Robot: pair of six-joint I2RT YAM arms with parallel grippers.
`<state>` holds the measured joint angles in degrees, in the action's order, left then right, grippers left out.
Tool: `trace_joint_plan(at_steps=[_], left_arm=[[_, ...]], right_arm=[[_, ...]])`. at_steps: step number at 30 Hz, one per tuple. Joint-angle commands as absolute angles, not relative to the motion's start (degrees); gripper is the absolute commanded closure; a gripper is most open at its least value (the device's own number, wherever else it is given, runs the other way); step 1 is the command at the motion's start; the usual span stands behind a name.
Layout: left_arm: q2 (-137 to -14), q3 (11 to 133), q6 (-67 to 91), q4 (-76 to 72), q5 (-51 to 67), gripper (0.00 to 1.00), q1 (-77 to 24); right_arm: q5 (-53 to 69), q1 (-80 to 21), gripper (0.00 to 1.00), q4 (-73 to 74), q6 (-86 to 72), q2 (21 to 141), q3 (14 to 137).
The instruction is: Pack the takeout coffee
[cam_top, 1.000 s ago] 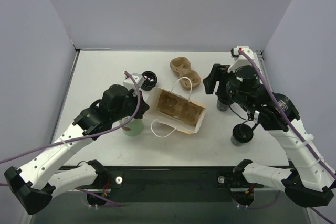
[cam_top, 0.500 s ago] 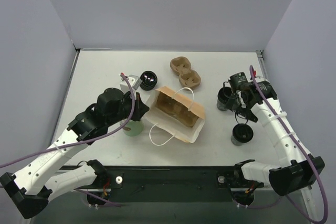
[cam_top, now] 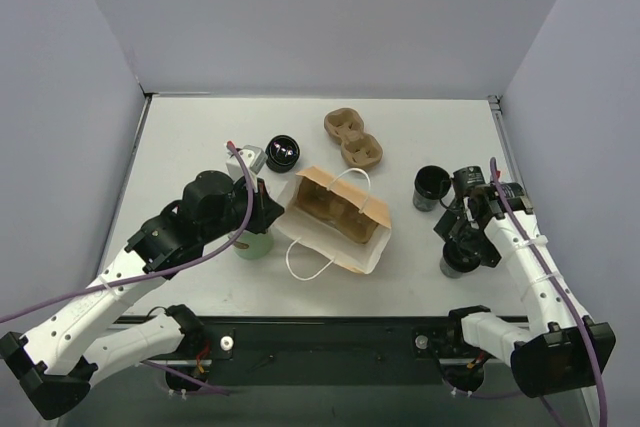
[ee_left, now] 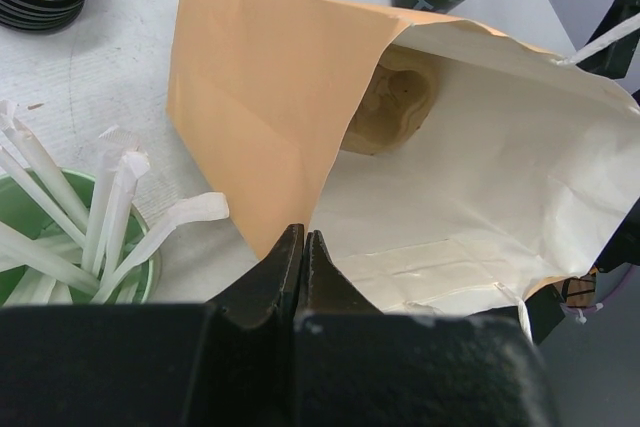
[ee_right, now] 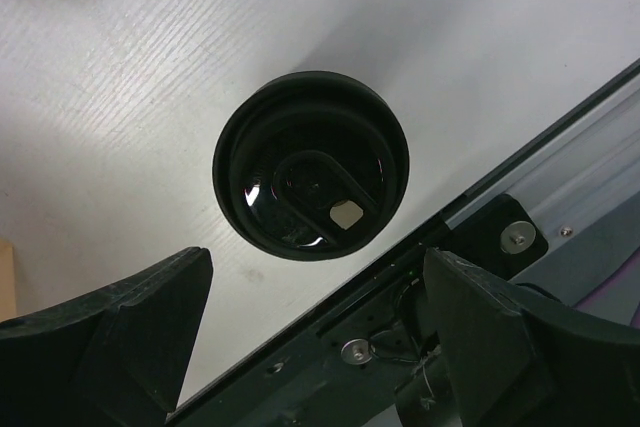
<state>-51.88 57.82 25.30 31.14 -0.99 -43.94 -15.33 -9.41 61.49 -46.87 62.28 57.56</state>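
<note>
The takeout coffee (ee_right: 310,162), a small black cup with a black lid, stands near the table's front right edge; it also shows in the top view (cam_top: 453,265). My right gripper (ee_right: 318,275) is open and hovers just above it, with the jaws spread wider than the lid; it also shows in the top view (cam_top: 463,239). The brown paper bag (cam_top: 345,219) lies open in the middle with a cardboard carrier (ee_left: 395,107) inside. My left gripper (ee_left: 302,244) is shut on the bag's left rim (ee_left: 250,147); it also shows in the top view (cam_top: 270,209).
A lidless black cup (cam_top: 431,187) stands behind the coffee. A green cup with white straws (cam_top: 255,243) stands beside my left gripper. A stack of black lids (cam_top: 283,152) and a second cardboard carrier (cam_top: 353,139) lie at the back. The metal front rail (ee_right: 480,237) is close to the coffee.
My right arm has swung down from beside the lidless cup to above the lidded coffee near the front edge. My left gripper still holds the bag's rim, and the bag has shifted slightly.
</note>
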Motion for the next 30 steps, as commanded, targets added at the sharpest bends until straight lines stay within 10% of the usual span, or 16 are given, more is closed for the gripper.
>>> trace_joint_plan(at_steps=[1,30], left_arm=[[-51.5,58.9,25.8,30.6,0.0,1.00,-44.4],[-50.5,58.2,25.7,30.8,1.7,1.00,-44.6]], right_arm=[[-13.3,-7.8,0.09,59.3,-42.0,62.1,54.6],[-8.9,-1.2,0.11,50.2,-26.6,60.5,52.7]])
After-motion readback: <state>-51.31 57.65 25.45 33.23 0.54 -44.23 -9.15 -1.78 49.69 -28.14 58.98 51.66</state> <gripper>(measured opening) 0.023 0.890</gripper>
